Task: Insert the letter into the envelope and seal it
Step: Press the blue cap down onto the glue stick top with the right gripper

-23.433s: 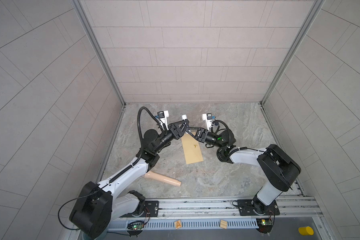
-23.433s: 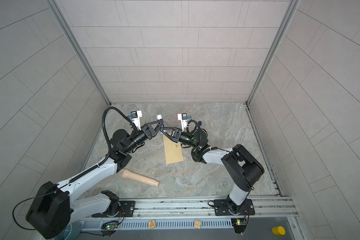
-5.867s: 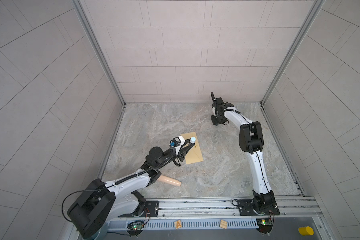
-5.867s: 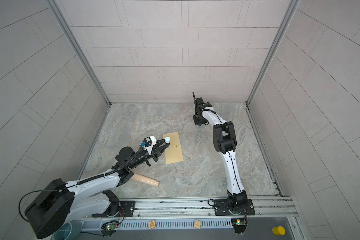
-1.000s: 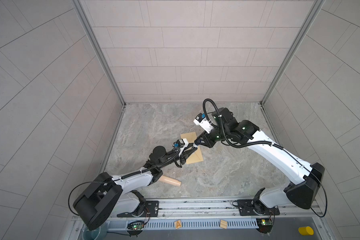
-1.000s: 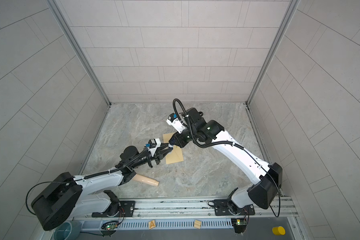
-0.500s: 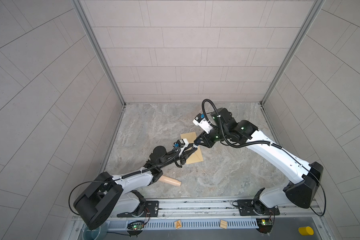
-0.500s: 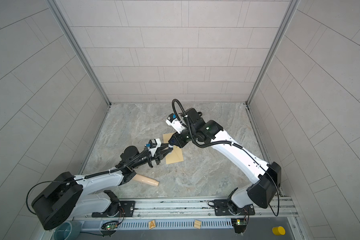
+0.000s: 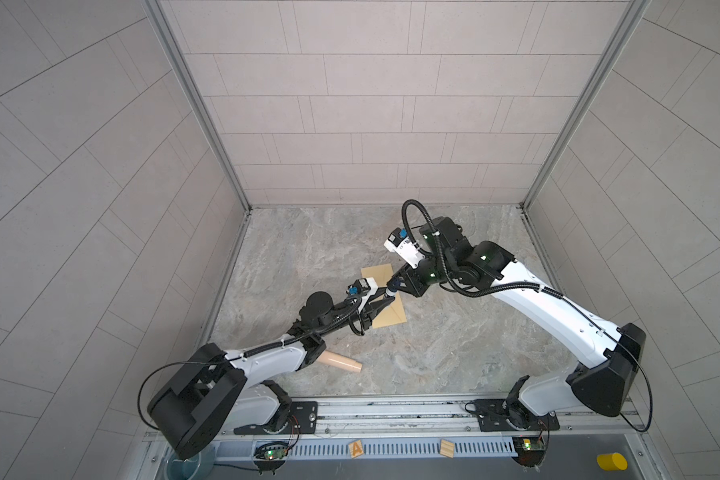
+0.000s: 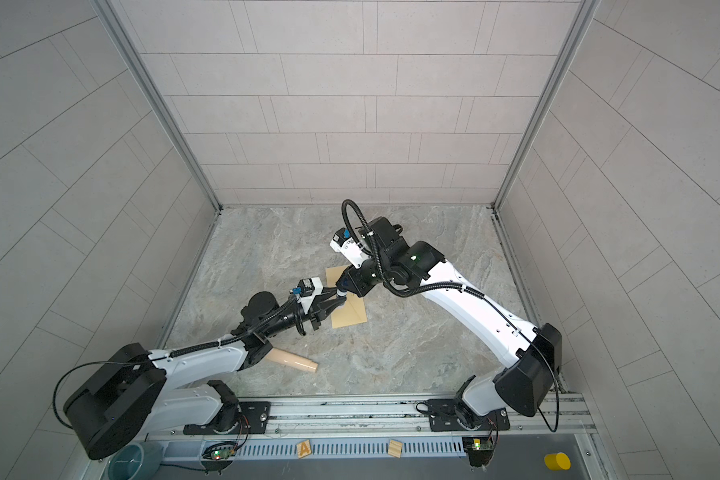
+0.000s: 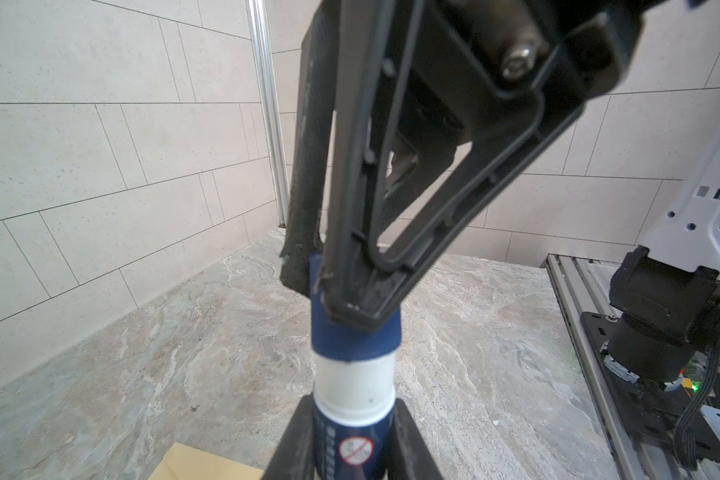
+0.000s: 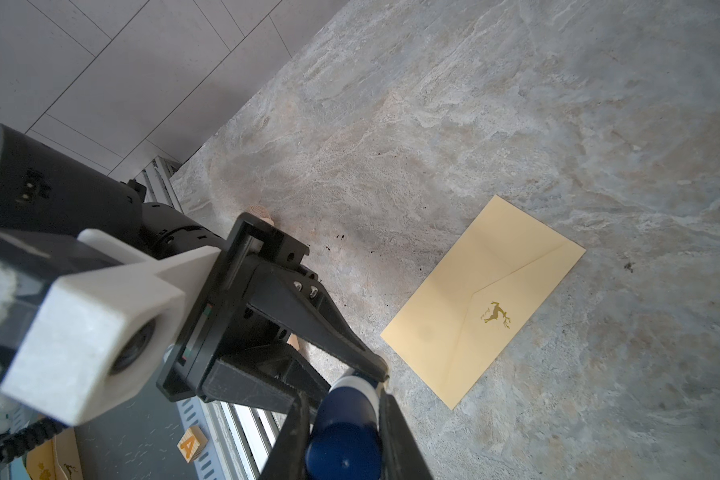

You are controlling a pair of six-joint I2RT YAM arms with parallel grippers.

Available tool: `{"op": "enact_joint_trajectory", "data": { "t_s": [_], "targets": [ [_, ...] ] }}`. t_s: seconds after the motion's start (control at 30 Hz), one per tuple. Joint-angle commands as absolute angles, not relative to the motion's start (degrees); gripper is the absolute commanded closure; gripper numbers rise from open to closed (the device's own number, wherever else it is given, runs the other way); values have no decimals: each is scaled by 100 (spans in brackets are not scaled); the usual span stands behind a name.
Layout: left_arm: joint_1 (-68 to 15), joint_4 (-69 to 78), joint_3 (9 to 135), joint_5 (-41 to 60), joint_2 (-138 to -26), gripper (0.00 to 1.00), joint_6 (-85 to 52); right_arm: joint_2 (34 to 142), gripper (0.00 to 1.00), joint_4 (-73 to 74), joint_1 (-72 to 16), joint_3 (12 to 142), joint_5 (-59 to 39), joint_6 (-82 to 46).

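Note:
The tan envelope (image 9: 394, 316) (image 10: 350, 312) (image 12: 482, 291) lies flat on the stone table, flap folded down, with a small gold deer mark on it. The letter is out of view. Just above the envelope's near-left part, both grippers meet on a blue-and-white glue stick (image 11: 354, 374) (image 12: 345, 428). My left gripper (image 9: 385, 297) (image 10: 336, 302) (image 11: 352, 415) is shut on its labelled body. My right gripper (image 9: 393, 285) (image 10: 343, 291) (image 12: 343, 419) is shut on the dark blue cap end. One corner of the envelope (image 11: 200, 463) shows in the left wrist view.
A beige tube (image 9: 341, 362) (image 10: 293, 360) lies on the table beside the left arm. Tiled walls close off the left, back and right. Along the front runs a metal rail with wooden blocks (image 9: 356, 449), a yellow cylinder (image 9: 611, 461) and a teal bowl (image 10: 131, 461).
The right wrist has shifted very slightly to the left. Both grippers have kept their hold on the glue stick, and the envelope has not moved.

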State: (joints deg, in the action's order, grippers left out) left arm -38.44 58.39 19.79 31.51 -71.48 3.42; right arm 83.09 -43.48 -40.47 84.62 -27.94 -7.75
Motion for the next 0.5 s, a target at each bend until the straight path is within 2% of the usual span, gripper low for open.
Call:
{"op": "enact_joint_trajectory", "data": {
  "t_s": [0.0,0.47],
  "targets": [
    [-3891,6285,2072,3225,-7147,100,334,8444,77,-4452,-4243,8481,-3072,-636],
    [-3889,6308,2075,3243,-7204,100,325,8547,79,-4702,-4385,8534,-2709,-338]
  ]
}}
